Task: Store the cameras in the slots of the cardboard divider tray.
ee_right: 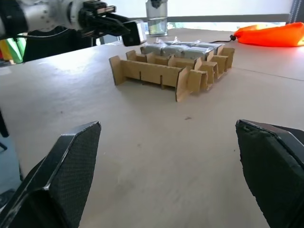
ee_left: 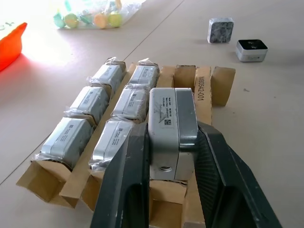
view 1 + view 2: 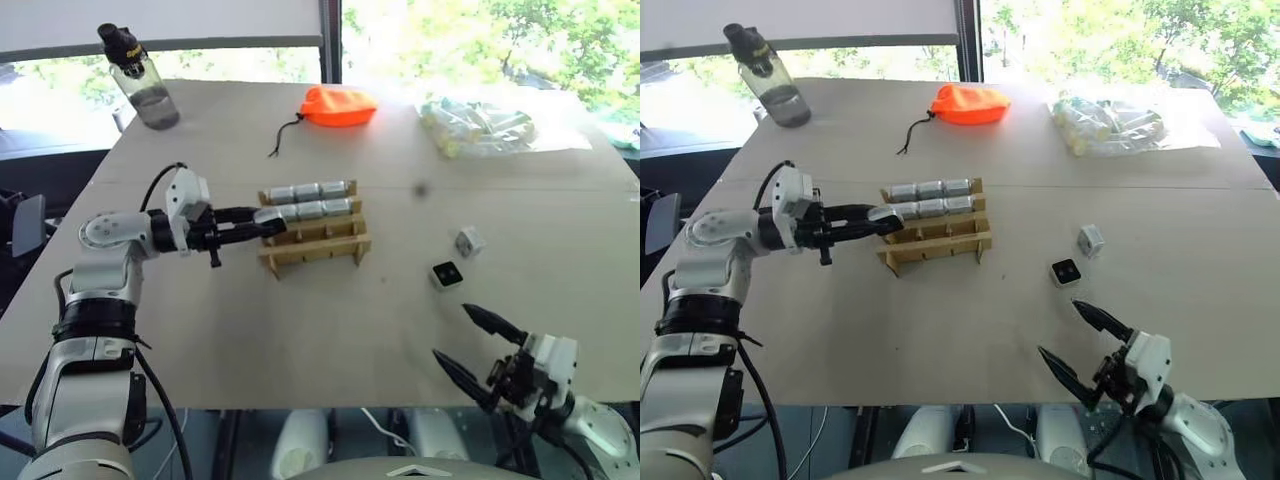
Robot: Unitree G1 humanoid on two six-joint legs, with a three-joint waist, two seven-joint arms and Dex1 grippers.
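While six cameras [image 3: 312, 200] fill tray [image 3: 318, 249] slots.

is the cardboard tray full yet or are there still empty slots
Not full. The tan cardboard divider tray holds six wrapped silver-grey cameras in two rows; its remaining rows are empty.

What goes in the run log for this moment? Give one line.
left gripper: shut on camera, over cardboard divider tray | right gripper: open, empty | two loose cameras on table
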